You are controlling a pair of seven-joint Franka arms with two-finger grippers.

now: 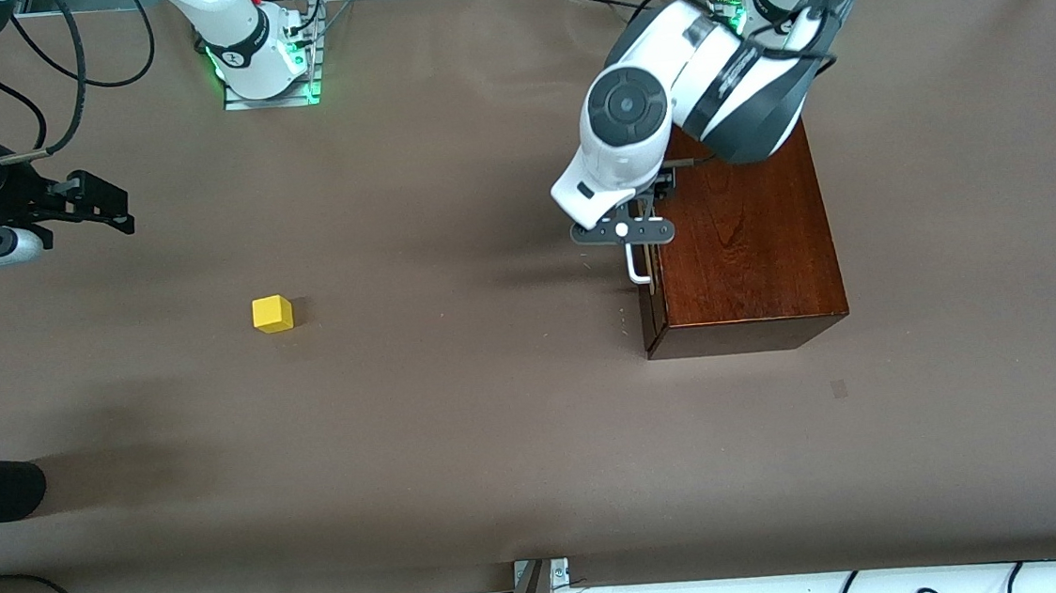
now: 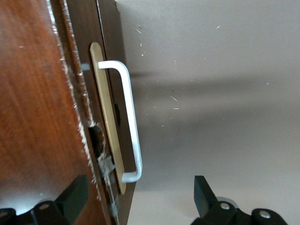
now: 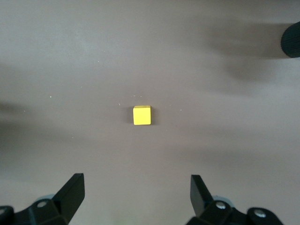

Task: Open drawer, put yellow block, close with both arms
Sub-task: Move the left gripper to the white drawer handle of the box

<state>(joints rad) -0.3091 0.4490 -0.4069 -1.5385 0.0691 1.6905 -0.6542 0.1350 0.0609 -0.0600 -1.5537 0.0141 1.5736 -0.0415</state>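
In the front view, the left gripper [image 1: 628, 232] hung over the handle [image 1: 639, 264] of the drawer [image 1: 651, 301], which sat shut in the dark wooden box [image 1: 740, 242] at the left arm's end of the table [image 1: 501, 431]. The yellow block [image 1: 272, 314] lay well apart from the box, toward the right arm's end, with the right gripper [image 1: 102, 209] waiting in the air near that end.

In the left wrist view, the left gripper [image 2: 140, 197] was spread wide with nothing in it, one finger over the box top and the other over bare table. The handle [image 2: 131, 122] ran lengthwise between them, its long axis across the line of closing, though whether the fingers had reached its height was hard to judge.

In the right wrist view, the right gripper [image 3: 138, 194] stood wide and empty, the yellow block [image 3: 142, 115] centred ahead of it. The right arm was plainly the nearer to it.
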